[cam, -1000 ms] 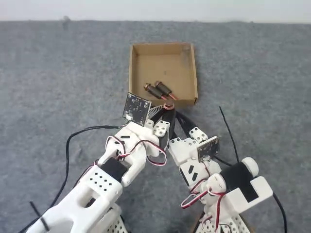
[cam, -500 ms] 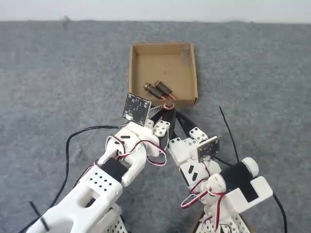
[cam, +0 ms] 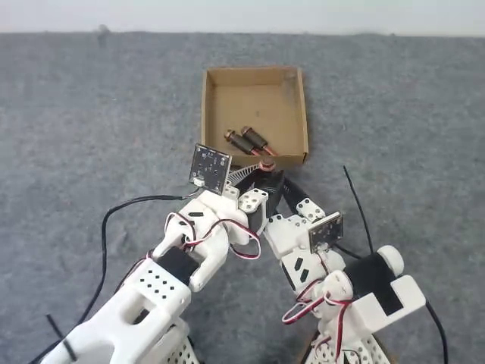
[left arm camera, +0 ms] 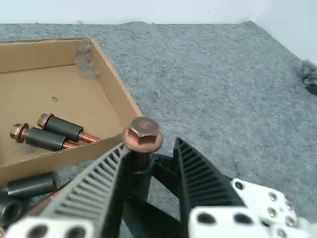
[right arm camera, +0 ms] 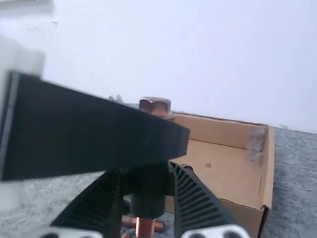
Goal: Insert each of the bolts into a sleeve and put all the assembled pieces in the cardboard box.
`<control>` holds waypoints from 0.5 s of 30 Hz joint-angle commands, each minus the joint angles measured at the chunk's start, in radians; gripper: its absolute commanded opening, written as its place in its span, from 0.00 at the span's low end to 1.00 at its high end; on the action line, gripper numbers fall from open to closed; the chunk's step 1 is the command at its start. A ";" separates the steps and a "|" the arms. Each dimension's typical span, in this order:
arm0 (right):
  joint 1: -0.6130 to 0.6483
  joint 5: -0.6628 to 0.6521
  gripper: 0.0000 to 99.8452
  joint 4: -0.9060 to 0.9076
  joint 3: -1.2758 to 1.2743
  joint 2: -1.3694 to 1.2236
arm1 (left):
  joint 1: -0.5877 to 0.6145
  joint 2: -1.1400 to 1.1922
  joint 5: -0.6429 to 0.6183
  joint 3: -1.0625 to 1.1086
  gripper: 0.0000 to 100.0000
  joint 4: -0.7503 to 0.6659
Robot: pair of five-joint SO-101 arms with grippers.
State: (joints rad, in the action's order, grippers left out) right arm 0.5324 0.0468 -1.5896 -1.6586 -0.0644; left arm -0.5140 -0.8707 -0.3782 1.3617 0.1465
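Both white arms lean in from the near edge of the grey carpeted table (cam: pixel 91 114) and meet just short of the near wall of the shallow brown cardboard box (cam: pixel 204 114). The left arm slants in from its own side. The right arm is folded at the elbow, with its forearm angled across to the same spot.

Held upright between them, just outside the box, is a black cylindrical sleeve (left arm camera: pixel 138 173). A copper-coloured hex-head bolt (left arm camera: pixel 142 134) is seated in it, head uppermost, and its threaded tip shows below the sleeve in the right wrist view.

The right gripper (right arm camera: pixel 147 171) is clenched on the sleeve, with both ribbed fingers (right arm camera: pixel 190 198) pressed to its sides. The left gripper (left arm camera: pixel 149 148) is released. One ribbed finger (left arm camera: pixel 99 183) lies against the sleeve and the other stands apart from it, with carpet visible in the gap.

Two assembled pieces (cam: pixel 241 142) lie side by side on the box floor near its near wall. Loose black sleeves (left arm camera: pixel 30 184) lie on the carpet just outside that wall.
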 commanded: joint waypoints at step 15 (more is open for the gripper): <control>-0.016 0.003 0.01 -0.028 -0.020 0.005 | 0.046 -0.015 -0.011 -0.030 0.13 0.003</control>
State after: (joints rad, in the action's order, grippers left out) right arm 0.5309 0.0468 -1.5896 -1.6586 -0.0644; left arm -0.4680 -0.8707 -0.3798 1.3633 0.1481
